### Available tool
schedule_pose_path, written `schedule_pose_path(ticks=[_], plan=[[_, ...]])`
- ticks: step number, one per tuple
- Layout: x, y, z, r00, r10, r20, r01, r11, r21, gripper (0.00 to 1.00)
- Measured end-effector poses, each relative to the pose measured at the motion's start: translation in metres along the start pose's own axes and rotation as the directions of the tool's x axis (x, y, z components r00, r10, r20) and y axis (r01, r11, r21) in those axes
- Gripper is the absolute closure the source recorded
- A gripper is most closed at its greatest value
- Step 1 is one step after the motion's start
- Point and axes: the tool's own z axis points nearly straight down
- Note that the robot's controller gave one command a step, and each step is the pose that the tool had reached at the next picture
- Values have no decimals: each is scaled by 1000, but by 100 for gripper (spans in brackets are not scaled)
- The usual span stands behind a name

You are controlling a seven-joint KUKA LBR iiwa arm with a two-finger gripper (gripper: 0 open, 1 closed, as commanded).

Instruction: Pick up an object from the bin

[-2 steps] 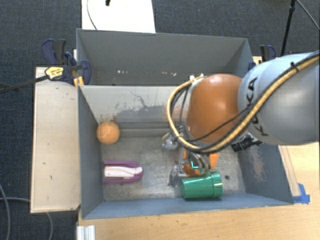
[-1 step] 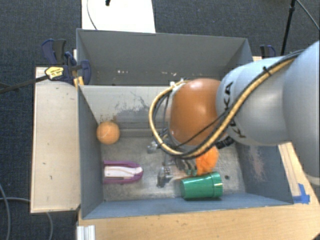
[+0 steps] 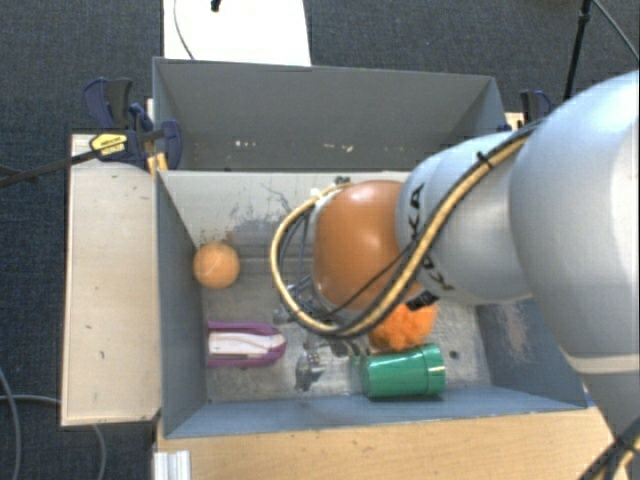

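Grey metal bin (image 3: 180, 308) floor is met by the gripper (image 3: 310, 366), which is lowered close to the front wall. It is placed between a purple and white tool (image 3: 245, 345) on its left and a green cup (image 3: 403, 372) on its right, just beside both. The tool is laid flat with its long axis running left to right, its rounded end turned toward the gripper. The cup is laid on its side, its long axis also left to right along the front wall. Whether the gripper is apart or together cannot be told. An orange fuzzy ball (image 3: 410, 326) is seen behind the cup, and a smooth orange ball (image 3: 216, 265) well apart at the left.
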Motion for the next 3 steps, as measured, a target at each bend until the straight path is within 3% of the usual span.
schedule_pose_path(ticks=[1, 2, 3], plan=[[-10, 18, 8, 969, 246, 4, -246, 969, 0, 0], [-6, 40, 28, 988, 153, 8, -153, 988, -2, 100], [-6, 40, 28, 988, 154, 8, -154, 988, -2, 100]])
